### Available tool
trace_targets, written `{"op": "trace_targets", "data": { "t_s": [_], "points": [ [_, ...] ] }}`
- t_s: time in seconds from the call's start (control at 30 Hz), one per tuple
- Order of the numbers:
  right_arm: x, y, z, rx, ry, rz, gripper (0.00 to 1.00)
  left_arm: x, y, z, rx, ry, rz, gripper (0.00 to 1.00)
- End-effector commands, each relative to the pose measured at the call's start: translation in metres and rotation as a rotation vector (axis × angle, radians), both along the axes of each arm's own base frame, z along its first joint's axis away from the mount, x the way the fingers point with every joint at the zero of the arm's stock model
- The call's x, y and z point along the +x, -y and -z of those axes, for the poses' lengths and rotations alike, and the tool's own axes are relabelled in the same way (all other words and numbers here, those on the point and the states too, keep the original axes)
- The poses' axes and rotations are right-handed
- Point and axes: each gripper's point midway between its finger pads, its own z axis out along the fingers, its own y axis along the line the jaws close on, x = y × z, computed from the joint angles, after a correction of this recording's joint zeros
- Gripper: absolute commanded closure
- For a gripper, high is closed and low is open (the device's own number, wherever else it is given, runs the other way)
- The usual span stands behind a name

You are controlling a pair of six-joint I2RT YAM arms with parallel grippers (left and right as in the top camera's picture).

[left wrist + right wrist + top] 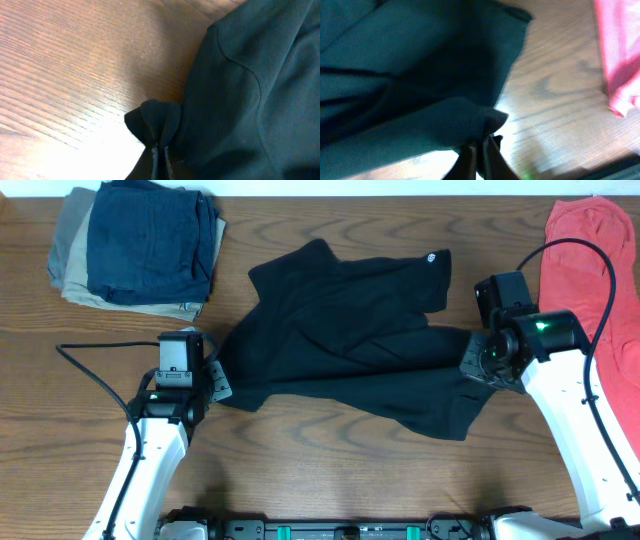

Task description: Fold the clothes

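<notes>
While left end effector (216,382) and right end effector (472,364) grip — clothes (350,330) lie between.

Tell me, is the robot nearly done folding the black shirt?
Not nearly. Done: a folded pile sits in the far left corner. In hand: the left pincer and right pincer each pinch an edge of the black shirt. Left: it lies rumpled, with no neat fold yet. The red shirt lies loose too.
</notes>
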Motion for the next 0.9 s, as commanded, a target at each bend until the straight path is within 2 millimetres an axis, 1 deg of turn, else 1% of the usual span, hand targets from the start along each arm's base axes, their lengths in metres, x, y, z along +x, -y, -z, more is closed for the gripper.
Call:
{"op": "trace_targets", "data": {
  "t_s": [0.0, 0.03, 0.07, 0.1, 0.17, 0.2, 0.23, 0.3, 0.37, 0.43, 0.53, 0.6, 0.63, 0.73, 0.8, 0.87],
  "points": [
    [-0.001, -0.015, 0.009, 0.078, -0.044, -0.062, 0.88, -0.001, -0.008, 0.0, 0.036, -0.004, -0.021, 0.94],
    [-0.002, -0.017, 0.011, 0.08, -0.057, -0.066, 0.85, -0.001, -0.008, 0.001, 0.036, -0.01, -0.02, 0.94],
    [-0.003, -0.019, 0.014, 0.083, -0.072, -0.077, 0.77, -0.001, -0.008, 0.003, 0.036, -0.016, -0.02, 0.94],
    [-0.004, -0.023, 0.017, 0.089, -0.091, -0.096, 0.67, -0.001, -0.008, 0.005, 0.037, -0.024, -0.02, 0.94],
    [-0.007, -0.03, 0.023, 0.105, -0.127, -0.128, 0.41, -0.003, -0.008, 0.009, 0.037, -0.042, -0.02, 0.94],
    [-0.009, -0.031, 0.027, 0.103, -0.148, -0.133, 0.39, -0.004, -0.008, 0.011, 0.037, -0.05, -0.02, 0.94],
    [-0.011, -0.032, 0.029, 0.1, -0.167, -0.135, 0.38, -0.005, -0.008, 0.013, 0.037, -0.06, -0.02, 0.94],
    [-0.016, -0.033, 0.033, 0.1, -0.201, -0.139, 0.41, -0.007, -0.008, 0.017, 0.038, -0.078, -0.02, 0.94],
    [-0.02, -0.038, 0.035, 0.117, -0.222, -0.146, 0.44, -0.008, -0.008, 0.02, 0.033, -0.092, -0.025, 0.94],
    [-0.024, -0.04, 0.034, 0.117, -0.237, -0.154, 0.44, -0.008, -0.007, 0.022, 0.026, -0.097, -0.021, 0.94],
    [-0.029, -0.039, 0.036, 0.103, -0.256, -0.179, 0.46, -0.008, -0.007, 0.021, 0.026, -0.097, -0.021, 0.94],
    [-0.029, -0.032, 0.039, 0.069, -0.258, -0.176, 0.47, -0.008, -0.006, 0.021, 0.025, -0.097, -0.021, 0.94],
    [-0.028, -0.03, 0.042, 0.055, -0.254, -0.174, 0.48, -0.008, -0.006, 0.021, 0.025, -0.097, -0.021, 0.94],
    [-0.024, -0.033, 0.056, 0.073, -0.229, -0.174, 0.5, -0.008, -0.006, 0.022, 0.025, -0.097, -0.02, 0.94],
    [-0.023, -0.034, 0.069, 0.081, -0.217, -0.166, 0.47, -0.008, -0.006, 0.022, 0.025, -0.097, -0.02, 0.94],
    [-0.024, -0.032, 0.08, 0.079, -0.209, -0.158, 0.46, -0.008, -0.006, 0.022, 0.025, -0.097, -0.02, 0.94]
  ]
}}
